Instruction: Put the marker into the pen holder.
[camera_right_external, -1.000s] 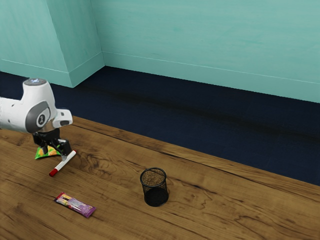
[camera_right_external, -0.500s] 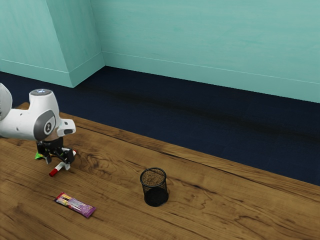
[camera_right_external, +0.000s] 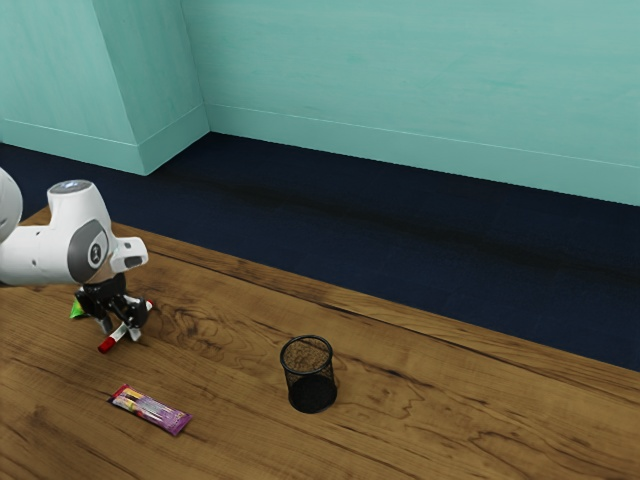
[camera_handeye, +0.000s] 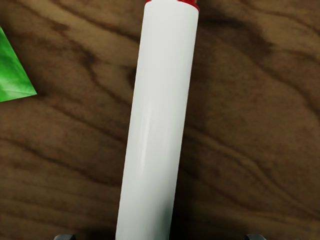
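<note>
So, have the gripper (camera_right_external: 120, 331) down low at the left side of the exterior view, right over the marker (camera_right_external: 107, 345). Got the fingers open, one to each side of the white barrel, and can see a gap between barrel and fingertip on both sides in the wrist view, so gripping nothing. See the marker lying slantwise on the wooden table (camera_right_external: 230, 410), red end toward the lower left of the frame. Can spot the black mesh pen holder (camera_right_external: 306, 337) standing upright a bit right of lower center, well apart from the marker. Also see a purple packet (camera_right_external: 150, 409) lying flat in the lower left, plus a bit of green packet (camera_right_external: 77, 310) near the gripper, mostly hidden in the exterior view.
</note>
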